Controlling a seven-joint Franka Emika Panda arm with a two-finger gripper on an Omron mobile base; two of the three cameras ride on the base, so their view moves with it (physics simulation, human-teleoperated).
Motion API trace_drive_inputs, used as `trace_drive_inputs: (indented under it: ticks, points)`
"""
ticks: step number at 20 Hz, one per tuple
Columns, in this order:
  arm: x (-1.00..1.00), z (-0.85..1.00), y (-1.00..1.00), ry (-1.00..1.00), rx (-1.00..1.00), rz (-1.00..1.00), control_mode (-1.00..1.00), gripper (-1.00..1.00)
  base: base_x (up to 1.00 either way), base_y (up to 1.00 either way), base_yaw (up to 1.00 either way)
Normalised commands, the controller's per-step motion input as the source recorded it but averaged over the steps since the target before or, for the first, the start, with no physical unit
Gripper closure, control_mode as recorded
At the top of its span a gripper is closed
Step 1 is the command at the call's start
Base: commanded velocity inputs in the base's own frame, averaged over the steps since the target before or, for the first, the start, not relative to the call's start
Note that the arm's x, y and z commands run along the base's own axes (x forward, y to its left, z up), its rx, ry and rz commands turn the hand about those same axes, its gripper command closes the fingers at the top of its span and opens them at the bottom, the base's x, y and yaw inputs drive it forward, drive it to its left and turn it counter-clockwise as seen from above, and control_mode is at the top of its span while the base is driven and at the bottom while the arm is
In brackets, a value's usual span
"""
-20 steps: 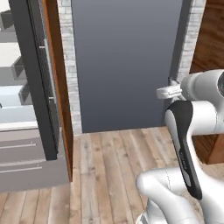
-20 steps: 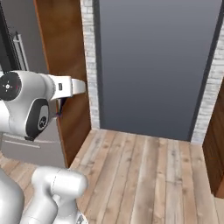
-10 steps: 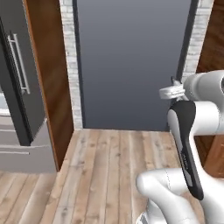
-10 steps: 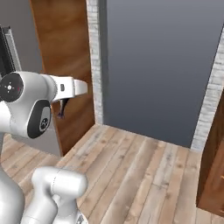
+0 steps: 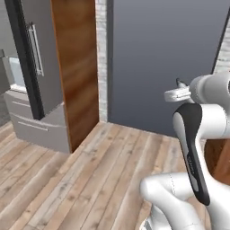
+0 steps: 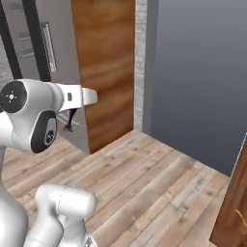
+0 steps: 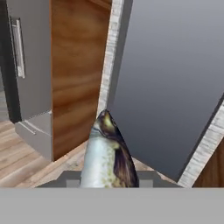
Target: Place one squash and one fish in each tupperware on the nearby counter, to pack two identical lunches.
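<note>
A plump fish, silver-grey with a dark brown back, stands up from the bottom of the hand view, head pointing away. My gripper is shut on it. In the right base view the gripper points forward from the white hand, and the fish's dark tail pokes out under it. The white hand is held high, well above the floor, in the left base view. The squash, the tupperware and the counter are out of view.
A grey fridge door with a long handle stands at the left, with grey drawers below. Beside it are a tall wooden panel and a dark grey wall. Wooden floor lies ahead.
The whole picture has slid to the right in both base views, so the base has moved. The arm keeps its pose, and the grip on the fish is unchanged.
</note>
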Motion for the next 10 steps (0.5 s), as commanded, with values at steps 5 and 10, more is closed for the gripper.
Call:
trace_drive_inputs:
  ticks: [5, 10]
  points:
    - [0.0, 0.0, 0.0, 0.0, 0.0, 0.0, 1.0, 1.0, -0.96, -0.59, 0.45]
    - [0.0, 0.0, 0.0, 0.0, 0.0, 0.0, 1.0, 1.0, -1.0, -0.02, 0.34]
